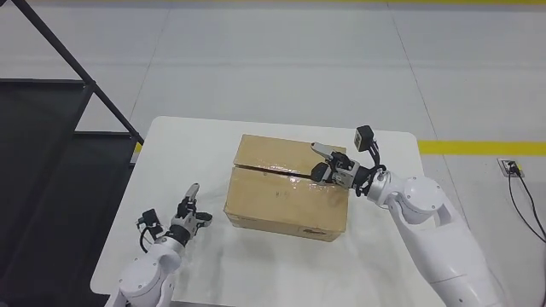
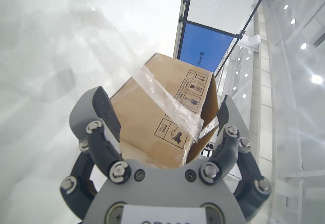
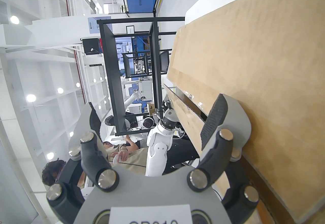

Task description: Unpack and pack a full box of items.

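A brown cardboard box [image 1: 286,192] sits in the middle of the white table [image 1: 179,149], its top flaps meeting at a dark seam [image 1: 269,170]. My right gripper [image 1: 322,160] is open at the right end of that seam. One pad [image 3: 212,118] rests on the box top [image 3: 254,62] beside the slightly lifted flap edge. My left gripper [image 1: 189,205] hovers low over the table left of the box, open and empty. In the left wrist view the left gripper [image 2: 162,110] faces the box end [image 2: 152,113], where a loose strip of clear tape [image 2: 167,103] hangs and a flap gapes.
A black metal frame [image 1: 60,102] stands off the table's left side. Bare tabletop lies left of and in front of the box. The table's right edge [image 1: 418,149] is close behind my right arm.
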{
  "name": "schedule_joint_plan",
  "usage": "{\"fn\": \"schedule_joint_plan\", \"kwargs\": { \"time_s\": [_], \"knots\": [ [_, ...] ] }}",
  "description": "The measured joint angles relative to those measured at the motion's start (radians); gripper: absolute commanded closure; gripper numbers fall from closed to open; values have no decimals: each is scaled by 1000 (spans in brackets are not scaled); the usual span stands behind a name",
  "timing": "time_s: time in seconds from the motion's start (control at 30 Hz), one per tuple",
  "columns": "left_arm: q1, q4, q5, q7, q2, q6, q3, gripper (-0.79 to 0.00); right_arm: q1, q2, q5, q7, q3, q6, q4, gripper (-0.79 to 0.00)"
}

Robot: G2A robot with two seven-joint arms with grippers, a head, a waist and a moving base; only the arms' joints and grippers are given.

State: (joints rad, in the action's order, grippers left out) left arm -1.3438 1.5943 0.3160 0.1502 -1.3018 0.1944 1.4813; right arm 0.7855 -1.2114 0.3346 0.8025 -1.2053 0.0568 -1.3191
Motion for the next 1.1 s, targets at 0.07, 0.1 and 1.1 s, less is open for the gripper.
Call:
{"fn": "schedule_joint_plan", "kwargs": {
  "time_s": [0.07, 0.1, 1.1],
  "knots": [
    [31, -31, 10, -32, -7, -11, -29, -785, 1, 0, -1, 0, 0, -1, -2, -785],
    [48, -48, 20, -47, -11, -13, -41, -785, 2, 1, -2, 0, 1, -1, -2, -785],
    [168, -170, 239, -195, -54, -201, -15, -785, 3, 6, -12, 1, 4, 12, -16, -785]
  ]
}}
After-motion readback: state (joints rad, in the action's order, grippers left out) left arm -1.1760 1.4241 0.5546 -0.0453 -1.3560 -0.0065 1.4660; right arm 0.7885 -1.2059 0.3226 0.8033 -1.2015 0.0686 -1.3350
